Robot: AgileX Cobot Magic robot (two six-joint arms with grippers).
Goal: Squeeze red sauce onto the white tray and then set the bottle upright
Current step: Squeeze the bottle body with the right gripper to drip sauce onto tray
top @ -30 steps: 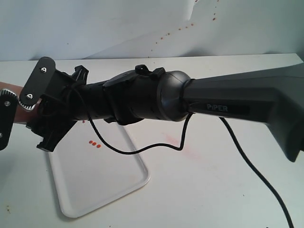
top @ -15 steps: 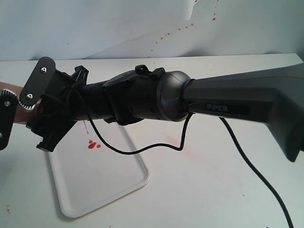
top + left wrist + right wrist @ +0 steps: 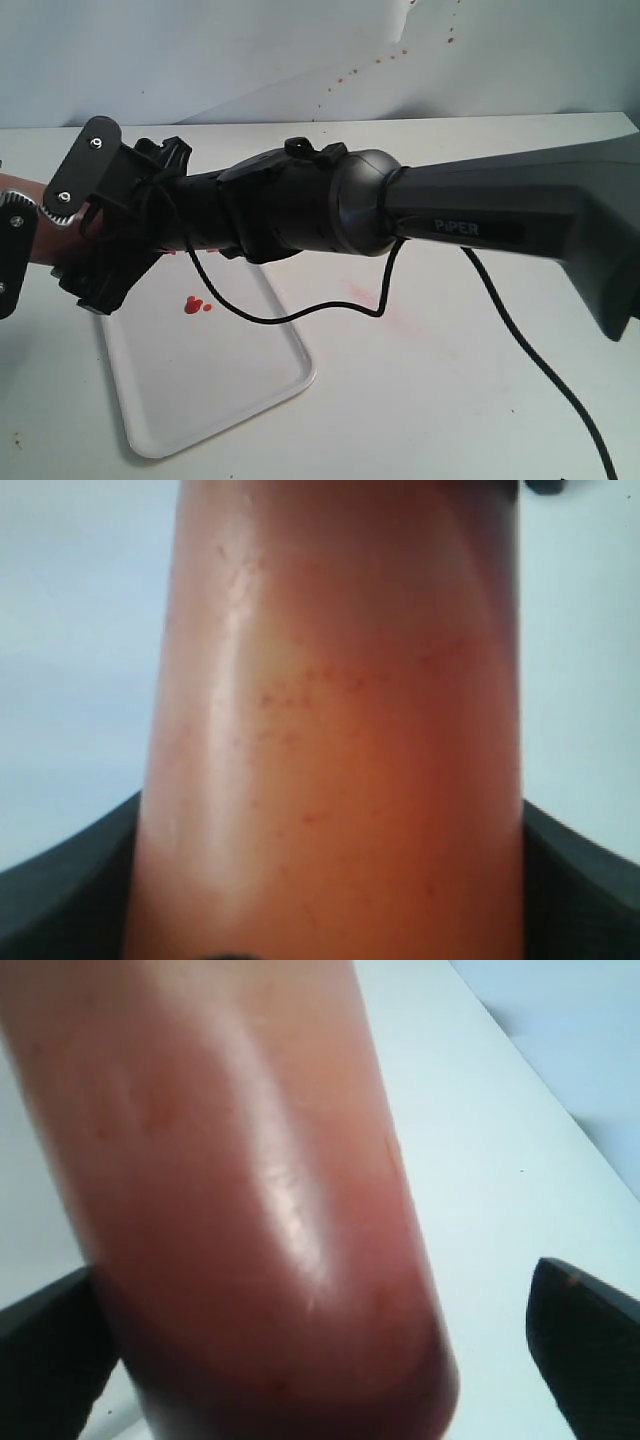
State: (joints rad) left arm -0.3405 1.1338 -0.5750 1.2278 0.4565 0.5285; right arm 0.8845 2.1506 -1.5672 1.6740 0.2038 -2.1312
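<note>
Bottle place: the bottle (image 3: 330, 720) is up off the desk (image 3: 470, 400), at the left side, over the far end of the white tray (image 3: 230, 390). The big right arm (image 3: 450, 220) hides nearly all of it in the outside view.
Left tool: my left tool (image 3: 320, 910) holds the bottle. Its dark fingers press on both sides of the orange body.
Right tool: my right tool (image 3: 320, 1355) stands wide. One finger sits right by the bottle. The other is well apart from it, with bare desk showing in the gap. It grips nothing.
Sauce: the red sauce (image 3: 193, 305) lies on the tray as a small round blob with a tiny drop beside it, near the tray's far end. I think the squeezing part is still going on.
Long way of the bottle: I think it lies tipped, more flat than standing, running from the left edge toward the tray. I cannot see the pointy end. The blob lies just below the right tool, so I guess the tip faces down that way.
Nearer arm: the left one, since its tool is the only one gripping.
What the move after the squeezing turns on: the pointy end must swing up and the flat end must go down. I want the left tool to do the turning, with the right arm drawn back out of the way first.
Where to stand it: bare desk beside the tray looks good, not on the blob.
Watch out: a drop may hang on the tip and fall during the turn.
</note>
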